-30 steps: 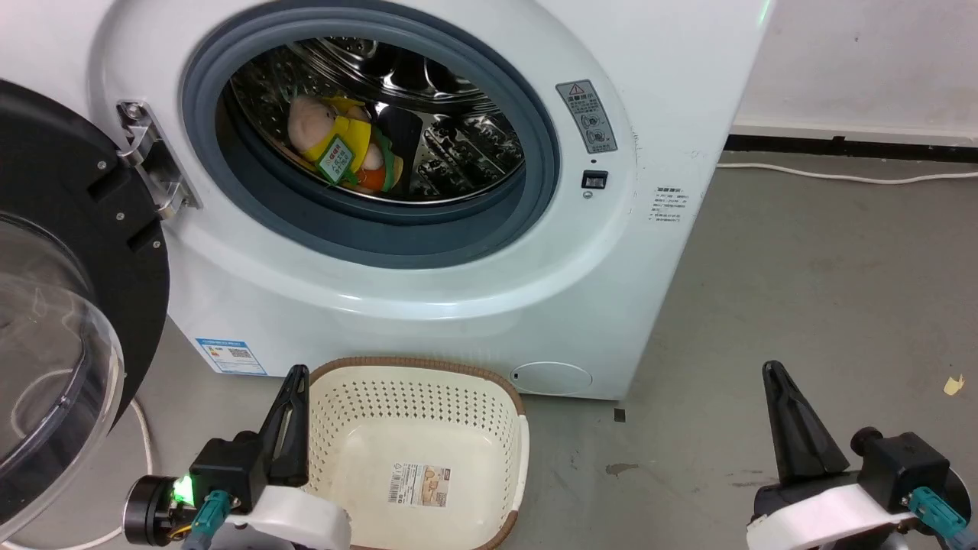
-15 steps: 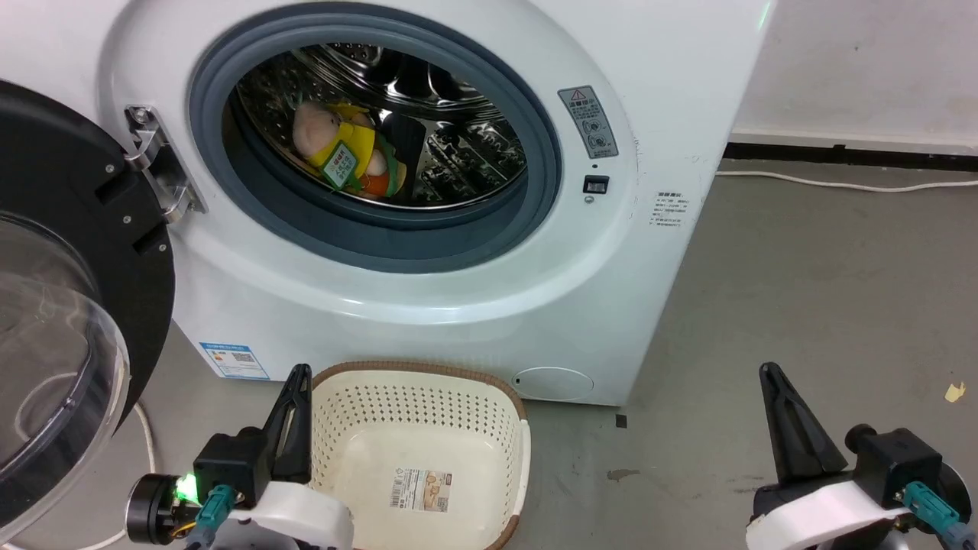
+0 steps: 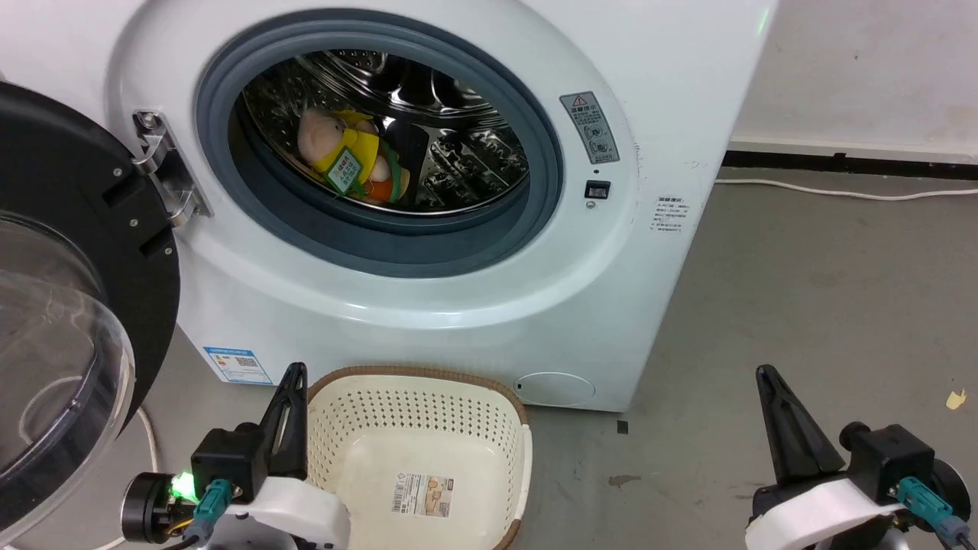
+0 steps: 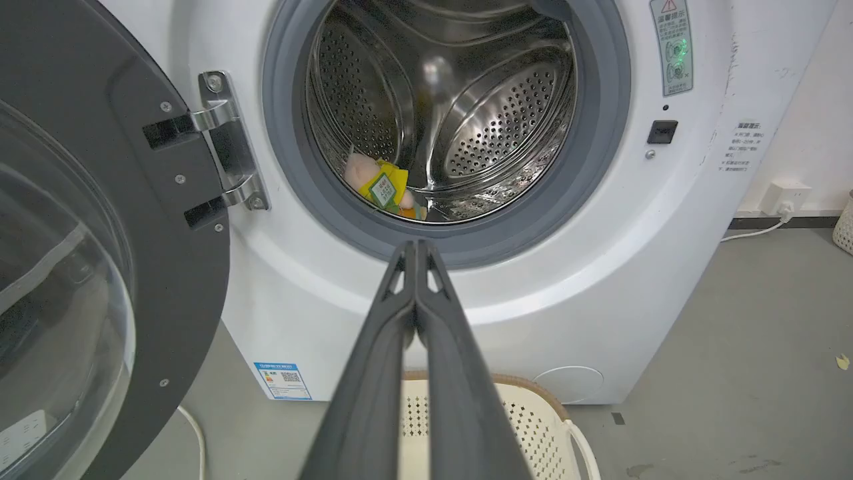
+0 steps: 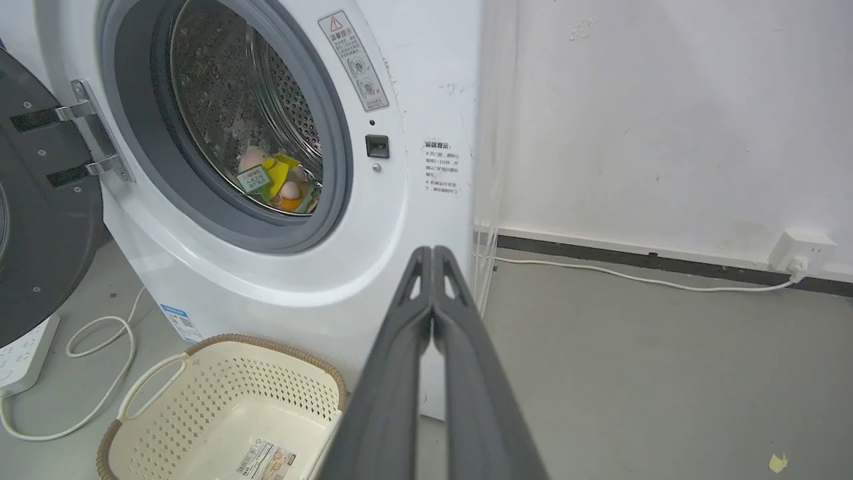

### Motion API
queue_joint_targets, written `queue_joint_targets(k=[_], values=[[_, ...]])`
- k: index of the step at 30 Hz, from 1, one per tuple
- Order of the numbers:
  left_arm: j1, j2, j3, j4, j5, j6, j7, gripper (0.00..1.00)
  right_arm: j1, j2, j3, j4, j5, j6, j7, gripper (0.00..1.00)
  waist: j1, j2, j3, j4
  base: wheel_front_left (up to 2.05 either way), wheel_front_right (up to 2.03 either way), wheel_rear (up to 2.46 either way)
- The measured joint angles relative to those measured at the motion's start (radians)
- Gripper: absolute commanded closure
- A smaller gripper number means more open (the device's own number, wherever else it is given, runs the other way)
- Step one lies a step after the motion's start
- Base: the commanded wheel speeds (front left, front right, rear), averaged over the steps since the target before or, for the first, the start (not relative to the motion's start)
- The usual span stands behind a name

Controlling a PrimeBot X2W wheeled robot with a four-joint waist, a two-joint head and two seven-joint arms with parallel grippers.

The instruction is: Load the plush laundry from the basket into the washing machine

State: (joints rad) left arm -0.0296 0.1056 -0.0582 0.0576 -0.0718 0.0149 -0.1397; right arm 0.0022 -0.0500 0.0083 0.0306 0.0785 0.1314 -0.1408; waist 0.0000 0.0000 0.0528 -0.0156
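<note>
Door [image 3: 76,191]: swung wide open, left of the washing machine [image 3: 428,305], clear dome facing the camera.

Left claw [image 3: 293,376]: low in front of the washing machine, just off the basket's left rim. In the left wrist view the two fingers are pressed together with nothing between them.

Basket [image 3: 416,374]: on the floor against the washing machine's foot. Only the barcode sticker [image 3: 422,494] shows on its bottom; the print is too small to read.

Toy [image 3: 344,156]: inside the washing machine, on the lower left of the steel drum [image 3: 458,114], behind the grey ring [image 3: 397,244] and not on its lip.

Judgement: loading looks complete. To finish cleanly, confirm no part of the toy or its tag [image 3: 345,169] overhangs the ring, and keep both claws low and away from the porthole.

Writing:
- The green-white tag has characters, not legible.
- The blue label [image 3: 238,365] at the washing machine's lower left carries a QR code.
- The grey warning sticker [image 3: 590,127] right of the porthole has a red triangle and pictograms; its text is unreadable.
- The small printed block [image 3: 666,214] further right is also unreadable.
- No brand name can be made out.

Right claw [image 3: 766,374]: low over the floor, well right of the washing machine. Its fingers are closed tip to tip, holding nothing.
</note>
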Motion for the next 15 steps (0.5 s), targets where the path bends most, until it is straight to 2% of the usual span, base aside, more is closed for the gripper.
queue_joint_targets(k=[15], values=[[0.006,-0.013,0.011,-0.011,0.016,0.0,0.031,1.0,0.0,0.0,-0.002,-0.005,-0.012,0.0,0.034,1.0,0.0,0.0,-0.012,0.004,0.0,0.0,0.0]])
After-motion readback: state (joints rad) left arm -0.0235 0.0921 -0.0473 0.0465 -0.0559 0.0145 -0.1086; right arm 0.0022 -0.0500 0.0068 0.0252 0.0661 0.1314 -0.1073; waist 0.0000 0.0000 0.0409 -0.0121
